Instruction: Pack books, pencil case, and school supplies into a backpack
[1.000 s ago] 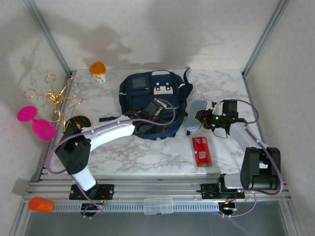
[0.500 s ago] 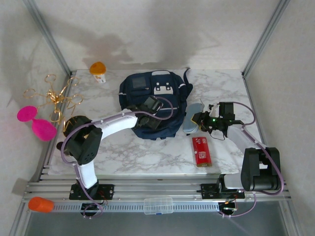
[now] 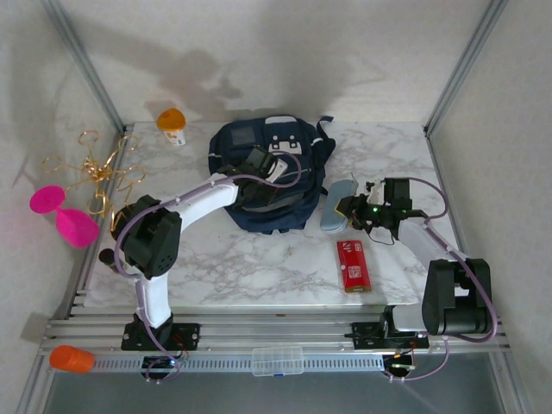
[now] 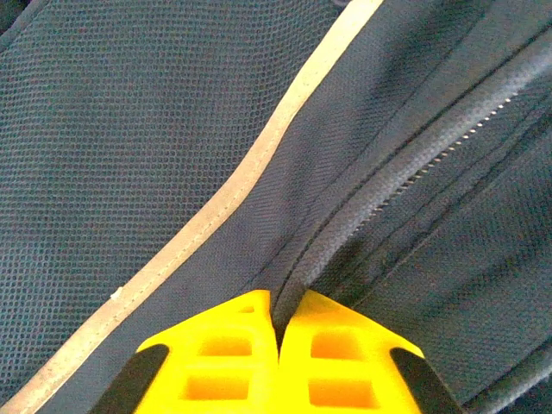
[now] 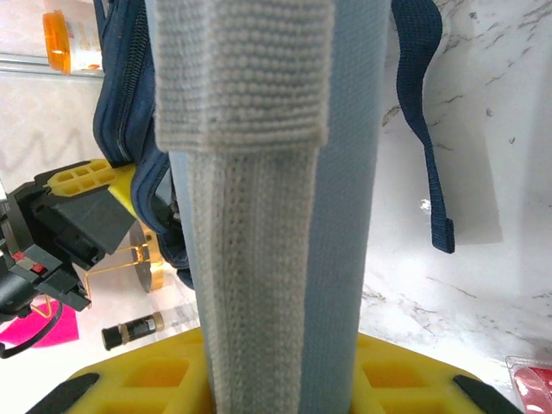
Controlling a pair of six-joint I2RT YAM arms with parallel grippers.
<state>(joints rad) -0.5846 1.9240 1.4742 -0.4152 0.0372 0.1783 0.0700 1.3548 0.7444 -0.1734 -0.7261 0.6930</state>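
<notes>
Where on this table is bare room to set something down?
Bare marble: in front of the backpack, left of the red box; also the far right corner. Crowded beside the backpack, around the pencil case and right hand.

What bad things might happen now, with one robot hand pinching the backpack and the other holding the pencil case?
The left gripper is shut on only a thin fold of the backpack beside the zipper; that fabric may slip free if pulled.
This stretch of zipper looks open, but if the gap sags shut the pencil case might find no way in.
The soft pencil case sticks far out of the right gripper and could catch on the dangling strap.
</notes>
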